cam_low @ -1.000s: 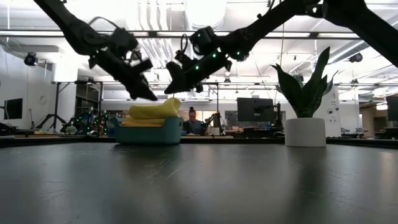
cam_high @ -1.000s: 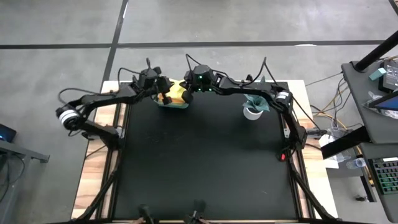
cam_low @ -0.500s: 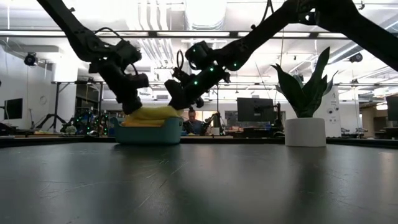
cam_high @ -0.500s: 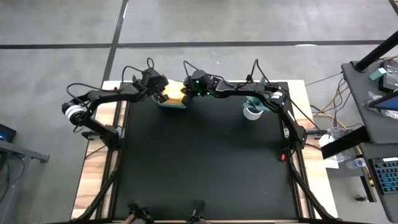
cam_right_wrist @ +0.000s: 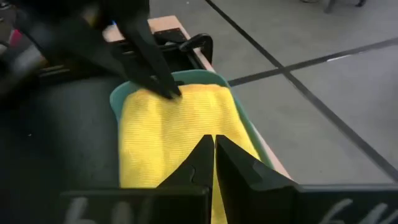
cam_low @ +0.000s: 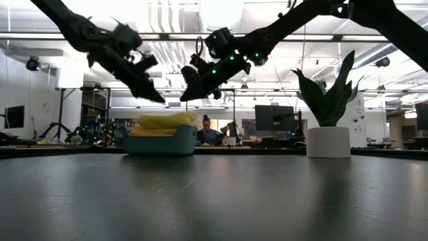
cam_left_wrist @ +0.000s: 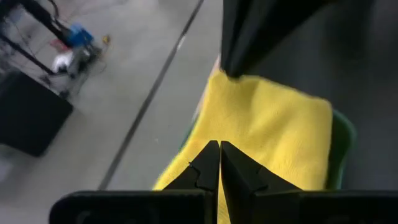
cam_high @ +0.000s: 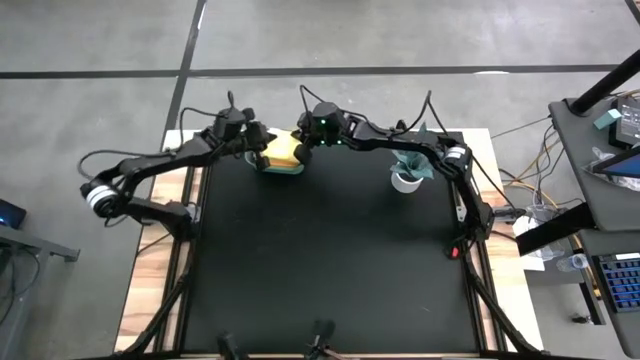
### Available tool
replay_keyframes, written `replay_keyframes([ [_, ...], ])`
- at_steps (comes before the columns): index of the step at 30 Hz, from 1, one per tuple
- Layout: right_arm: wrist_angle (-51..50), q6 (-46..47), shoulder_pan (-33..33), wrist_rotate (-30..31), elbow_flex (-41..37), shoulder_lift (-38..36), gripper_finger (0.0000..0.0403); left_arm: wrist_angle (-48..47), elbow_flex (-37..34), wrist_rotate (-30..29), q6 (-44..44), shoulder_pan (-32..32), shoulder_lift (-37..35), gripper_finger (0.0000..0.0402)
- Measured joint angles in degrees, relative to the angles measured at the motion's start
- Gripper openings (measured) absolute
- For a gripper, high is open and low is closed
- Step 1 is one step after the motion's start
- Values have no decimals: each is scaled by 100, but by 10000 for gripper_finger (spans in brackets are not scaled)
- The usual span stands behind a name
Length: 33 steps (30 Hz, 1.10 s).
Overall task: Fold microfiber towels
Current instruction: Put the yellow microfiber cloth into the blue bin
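Observation:
A teal bin [cam_low: 159, 143] stands at the table's far edge, left of the middle. Yellow microfiber towels [cam_low: 166, 120] are piled in it, and the top one [cam_right_wrist: 177, 134] lies flat over the rim. My left gripper [cam_low: 160, 100] hangs shut just above the pile's left part. My right gripper [cam_low: 183, 98] hangs shut just above its right part. The two sets of fingertips point toward each other, with a clear gap down to the cloth. In the high view the bin [cam_high: 283, 157] sits between the left gripper [cam_high: 262, 152] and the right gripper [cam_high: 300, 147].
A green plant in a white pot [cam_low: 328, 142] stands at the far right [cam_high: 407, 174]. The black mat [cam_high: 330, 260] stretches bare toward the near edge. A person [cam_low: 206, 127] sits in the room beyond the table.
Both grippers dipped down onto the towel pile half a second ago and have since come back up and clear of it. The top yellow towel's raised right end has gone down, and the towel now lies flatter on the pile.

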Motion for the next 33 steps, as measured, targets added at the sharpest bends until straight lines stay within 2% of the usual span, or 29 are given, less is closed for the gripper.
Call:
replay_keyframes([
  [5, 97, 72, -43, 13, 0, 119, 8, 511, 3, -123, -123, 76, 686, 0],
  [10, 232, 197, -112, 12, 0, 424, 8, 502, 122, -821, -243, 77, 1235, 0],
  [15, 142, 224, -175, 57, -2, 634, 8, 181, 116, -1488, -395, 74, 1317, 0],
  [20, 91, 194, -178, 157, -2, 583, 8, -14, 101, -1674, -419, 76, 1119, 0],
  [29, -63, 66, -95, 151, 15, 85, 8, -179, 50, -1613, -393, 59, 80, 0],
  [31, -98, 16, -38, 63, 15, 29, 8, -536, 49, -1240, -401, 42, -178, 0],
  [33, -106, -39, 29, -126, 15, 9, 8, -873, -11, -585, -415, 34, -377, 0],
])
